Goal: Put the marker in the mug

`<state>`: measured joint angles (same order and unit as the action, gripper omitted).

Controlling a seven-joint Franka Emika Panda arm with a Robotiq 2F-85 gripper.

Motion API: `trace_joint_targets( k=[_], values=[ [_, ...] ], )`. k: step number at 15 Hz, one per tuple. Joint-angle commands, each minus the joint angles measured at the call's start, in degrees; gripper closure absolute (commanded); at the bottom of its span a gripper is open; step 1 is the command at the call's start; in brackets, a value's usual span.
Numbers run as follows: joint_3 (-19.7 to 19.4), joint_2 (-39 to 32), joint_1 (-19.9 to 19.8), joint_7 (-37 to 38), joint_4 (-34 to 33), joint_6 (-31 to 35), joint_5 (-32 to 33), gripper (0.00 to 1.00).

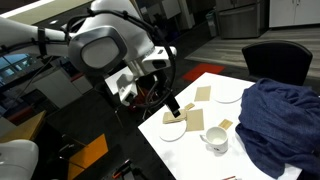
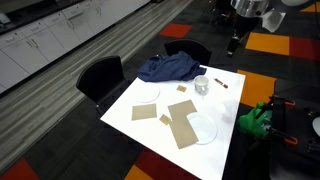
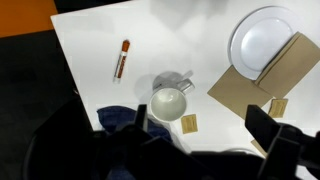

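Note:
The marker (image 3: 121,60), orange-brown with a dark tip, lies flat on the white table in the wrist view, up and left of the mug. It also shows in an exterior view (image 2: 226,87). The small white mug (image 3: 170,102) stands upright and empty; it shows in both exterior views (image 1: 215,138) (image 2: 202,85). My gripper (image 3: 200,122) is open and empty, high above the table, with the mug near its left finger. It also shows in both exterior views (image 1: 172,103) (image 2: 232,42).
A crumpled blue cloth (image 3: 118,122) lies beside the mug, also in an exterior view (image 2: 168,68). A white plate (image 3: 262,38) is partly covered by a cardboard sheet (image 3: 262,82). A small cardboard piece (image 3: 188,123) lies near the mug. Black chairs (image 2: 100,75) stand at the table.

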<state>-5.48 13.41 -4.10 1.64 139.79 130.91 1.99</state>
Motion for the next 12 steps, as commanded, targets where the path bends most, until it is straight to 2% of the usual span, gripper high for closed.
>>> trace_joint_targets(
  k=[1,4,7,9,12],
  values=[
    [0.33,-6.84,-2.16,5.57,-2.00,7.47,1.93,0.00],
    [0.43,-10.87,-3.10,11.57,-1.54,15.23,6.15,0.00],
    [-0.10,-14.30,-3.50,21.17,-1.17,20.54,14.77,0.00],
    [-1.11,-16.36,-3.23,27.26,-1.36,21.60,19.20,0.00],
    [-2.77,-19.15,-2.54,32.75,-1.60,21.25,21.02,0.00]
  ],
)
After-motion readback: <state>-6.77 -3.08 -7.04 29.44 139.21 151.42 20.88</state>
